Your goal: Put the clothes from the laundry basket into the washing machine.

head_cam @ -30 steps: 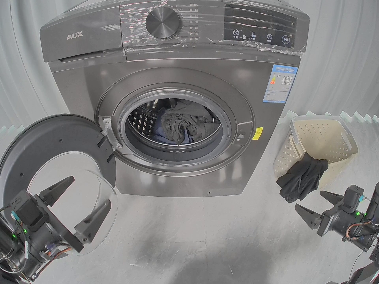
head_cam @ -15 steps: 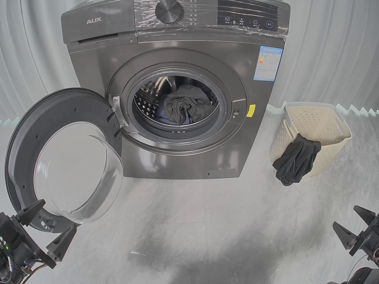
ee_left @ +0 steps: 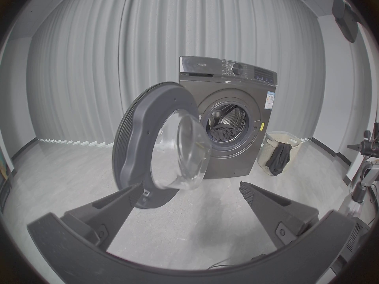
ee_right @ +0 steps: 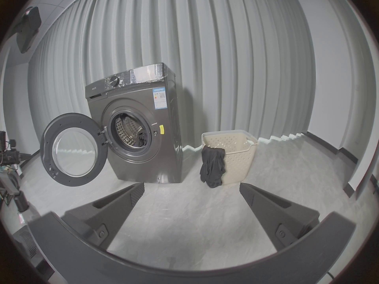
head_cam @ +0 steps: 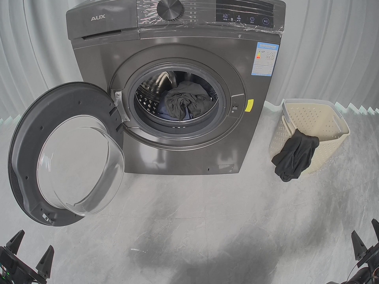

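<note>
Studio set: curtains (head_cam: pixel 327 40), washing machine (head_cam: pixel 177 160)

**Desk:** Where are your arms sitting?

**Me:** In my head view the left pincer (head_cam: pixel 33 240) is low at about seven o'clock. The right pincer (head_cam: pixel 364 227) is low at about five o'clock. They're well apart.

**Desk:** Jaws?

**Me:** Both are spread wide with nothing between them. Each wrist camera shows me two dark wedge fingers splayed apart with only a gap in the middle.

**Desk:** Which way are they pointing?

**Me:** The tips point toward twelve o'clock. The left pair leans slightly toward one. I can see little of either arm behind its pincer.
</note>
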Controlling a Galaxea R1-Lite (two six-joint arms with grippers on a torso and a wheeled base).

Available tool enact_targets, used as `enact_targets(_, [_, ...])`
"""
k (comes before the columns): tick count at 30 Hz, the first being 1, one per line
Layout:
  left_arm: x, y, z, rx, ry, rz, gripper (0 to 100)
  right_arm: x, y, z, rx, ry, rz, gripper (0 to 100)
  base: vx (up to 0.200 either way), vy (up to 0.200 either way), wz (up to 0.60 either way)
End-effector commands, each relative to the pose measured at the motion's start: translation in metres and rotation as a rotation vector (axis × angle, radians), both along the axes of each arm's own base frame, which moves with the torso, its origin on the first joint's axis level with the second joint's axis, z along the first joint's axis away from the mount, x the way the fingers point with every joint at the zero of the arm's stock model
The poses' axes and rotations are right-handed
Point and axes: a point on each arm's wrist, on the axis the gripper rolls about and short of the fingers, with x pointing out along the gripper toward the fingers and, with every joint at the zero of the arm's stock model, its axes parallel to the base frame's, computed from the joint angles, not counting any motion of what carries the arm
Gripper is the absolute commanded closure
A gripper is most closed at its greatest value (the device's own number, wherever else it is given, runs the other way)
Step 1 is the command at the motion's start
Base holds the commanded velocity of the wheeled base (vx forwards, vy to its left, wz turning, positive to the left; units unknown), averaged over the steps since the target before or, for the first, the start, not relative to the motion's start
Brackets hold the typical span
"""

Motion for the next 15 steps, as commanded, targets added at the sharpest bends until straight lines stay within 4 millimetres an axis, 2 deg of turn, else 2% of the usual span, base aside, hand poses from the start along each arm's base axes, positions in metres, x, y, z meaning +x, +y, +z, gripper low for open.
enact_targets(1, [-0.0119, -0.0003, -0.0103, -0.047, -0.076, 0.083, 0, -0.0052, -0.0015, -0.0064, -0.041, -0.043, -0.077, 0, 0.000, 0.000, 0.00])
enact_targets(4, [-0.0144, -0.0031, -0.0108, -0.037, -0.105, 0.148, 0, -0.0054, -0.0017, -0.0066, -0.072, -0.039, -0.126, 0, 0.000, 0.000, 0.00])
enact_targets(7, [-0.0163, -0.0046, -0.0112, -0.031, -0.126, 0.051, 0, -0.0084, 0.0003, -0.0071, -0.101, -0.067, -0.161, 0, 0.000, 0.000, 0.00])
enact_targets(11, [-0.0196, -0.0053, -0.0124, -0.031, -0.162, -0.018, 0, -0.0126, 0.0045, -0.0084, -0.092, -0.127, -0.012, 0, 0.000, 0.000, 0.00])
enact_targets(15, [-0.0196, -0.0051, -0.0125, -0.050, -0.160, -0.010, 0, -0.0131, 0.0019, -0.0094, -0.071, -0.093, -0.134, 0, 0.000, 0.000, 0.00])
